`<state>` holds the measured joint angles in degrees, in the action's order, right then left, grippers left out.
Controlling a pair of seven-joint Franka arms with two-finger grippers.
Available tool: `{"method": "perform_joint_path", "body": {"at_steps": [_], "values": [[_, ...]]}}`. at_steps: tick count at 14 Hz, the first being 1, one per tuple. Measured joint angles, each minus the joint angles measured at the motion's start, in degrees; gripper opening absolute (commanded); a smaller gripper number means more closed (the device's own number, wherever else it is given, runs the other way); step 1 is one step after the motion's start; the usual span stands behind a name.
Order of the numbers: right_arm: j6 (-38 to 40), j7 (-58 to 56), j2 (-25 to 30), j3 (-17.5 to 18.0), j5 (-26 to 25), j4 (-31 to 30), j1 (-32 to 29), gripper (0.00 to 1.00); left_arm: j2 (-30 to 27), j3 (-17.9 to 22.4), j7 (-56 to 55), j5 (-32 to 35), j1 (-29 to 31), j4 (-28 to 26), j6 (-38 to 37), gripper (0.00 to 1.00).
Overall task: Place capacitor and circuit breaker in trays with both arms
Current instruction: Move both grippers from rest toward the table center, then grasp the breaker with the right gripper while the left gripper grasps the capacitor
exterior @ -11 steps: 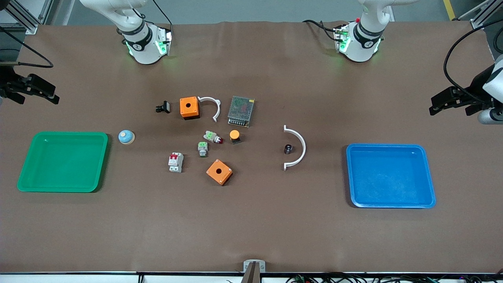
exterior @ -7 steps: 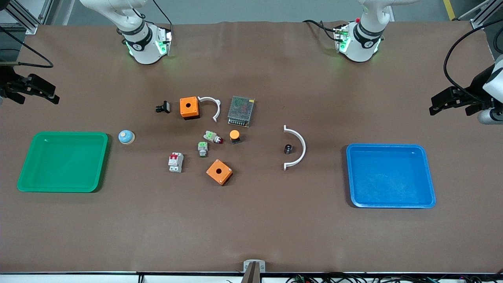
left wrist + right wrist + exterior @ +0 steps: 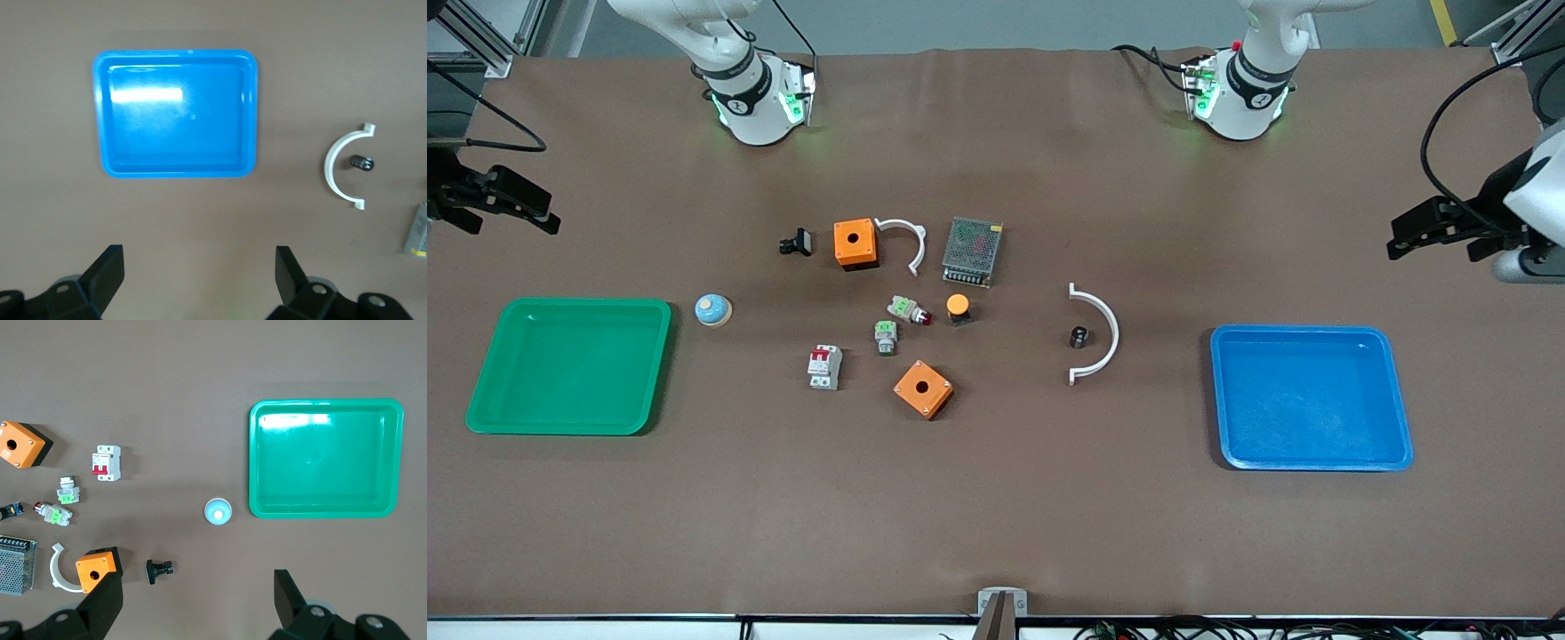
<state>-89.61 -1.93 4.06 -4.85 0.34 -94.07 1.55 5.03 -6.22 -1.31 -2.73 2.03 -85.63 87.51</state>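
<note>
Since the earlier frames the left gripper (image 3: 1405, 238) has shifted a little toward the frame's middle at the right edge of the front view; the right gripper (image 3: 541, 216), at the left edge, has barely moved, and nothing on the table has changed place. Both grippers hang in the air with fingers spread wide and empty, the left gripper over bare table above the blue tray (image 3: 1400, 449), the right gripper over bare table above the green tray (image 3: 480, 418).

The capacitor (image 3: 1079, 337) lies right of centre, inside the curve of a large white half-ring clamp (image 3: 1110, 331), which wraps it on the blue tray's side; the open side faces the cluster. The circuit breaker (image 3: 824, 366) lies left of centre, red levers toward the top of the frame. Near it sit a grey-and-green button switch (image 3: 885, 338), a second one (image 3: 908, 309), and an orange box (image 3: 923, 388). Higher in the frame are an orange-capped button (image 3: 958, 308), a mesh-covered power supply (image 3: 972, 251), another orange box (image 3: 855, 244), a small white clamp (image 3: 907, 241) and a black clip (image 3: 796, 242). A blue-and-cream dome (image 3: 713, 309) sits just beside the green tray.

Wide bare table fills the lower frame and the band between capacitor and blue tray.
</note>
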Motion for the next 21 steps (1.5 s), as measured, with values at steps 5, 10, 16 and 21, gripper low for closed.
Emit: {"method": "perform_joint_path", "body": {"at_steps": [5,10,16,21], "values": [[-3.8,-0.1,-6.9,-0.1,0.0,0.4,0.0,1.0,7.0,-2.0,-10.5,-4.3,-5.8,-0.4,1.9,1.0],[-9.4,0.2,-16.9,0.0,0.0,0.7,0.4,1.0,15.8,-2.2,-22.3,-4.3,-14.0,-0.5,10.5,1.0],[-24.1,7.8,-21.9,0.5,4.3,-5.2,7.9,1.0,25.2,-2.2,-36.9,1.3,-23.0,-0.5,21.8,1.0],[-39.6,15.6,-26.4,0.6,4.4,-13.1,13.7,1.0,31.2,-2.2,-46.2,4.6,-28.5,-0.8,30.4,1.0]]}}
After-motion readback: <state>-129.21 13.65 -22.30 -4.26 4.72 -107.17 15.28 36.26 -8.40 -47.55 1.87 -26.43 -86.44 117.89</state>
